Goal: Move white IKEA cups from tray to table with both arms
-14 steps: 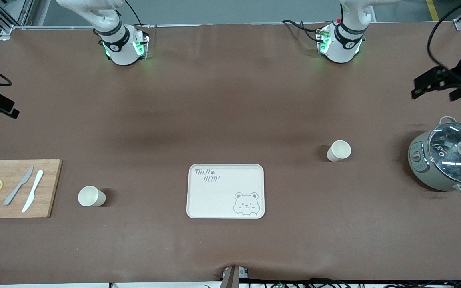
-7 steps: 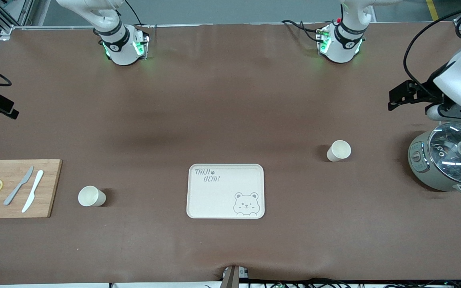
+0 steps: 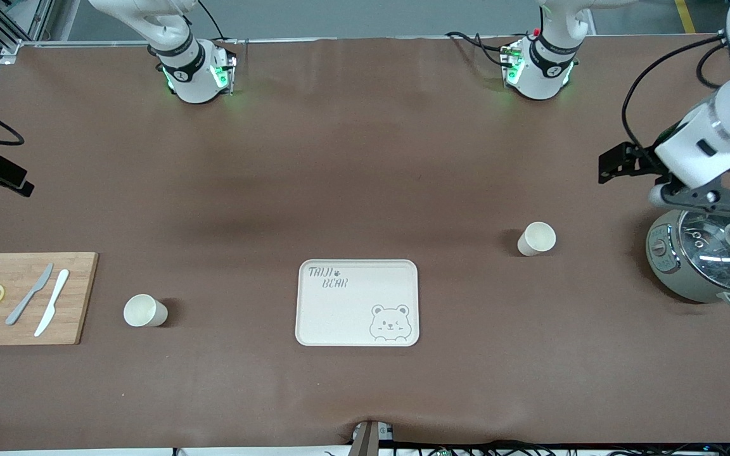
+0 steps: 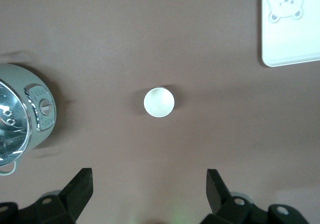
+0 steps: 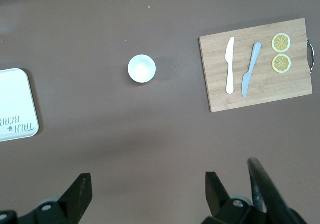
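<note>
1. White IKEA cups: one [image 3: 536, 239] stands on the bench [image 3: 365, 158] toward the left arm's end, the other [image 3: 144, 311] near the cutting board [image 3: 26, 297].
2. Left hand [image 4: 149, 189], fingers apart and empty, hangs beside the pot [image 3: 707, 253].
3. Right hand [image 5: 145, 191], fingers apart, hangs high over its own end of the bench.
4. The tray [image 3: 357, 303] is bare; nothing has been moved yet, and the left hand is still coming down.

Cups [image 3: 536, 239] beside tray [image 3: 339, 310], apart.

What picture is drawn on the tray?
A grey bear face, with grey "TAIJI BEAR" letters, on the cream tray. The front view shows it best.
</note>
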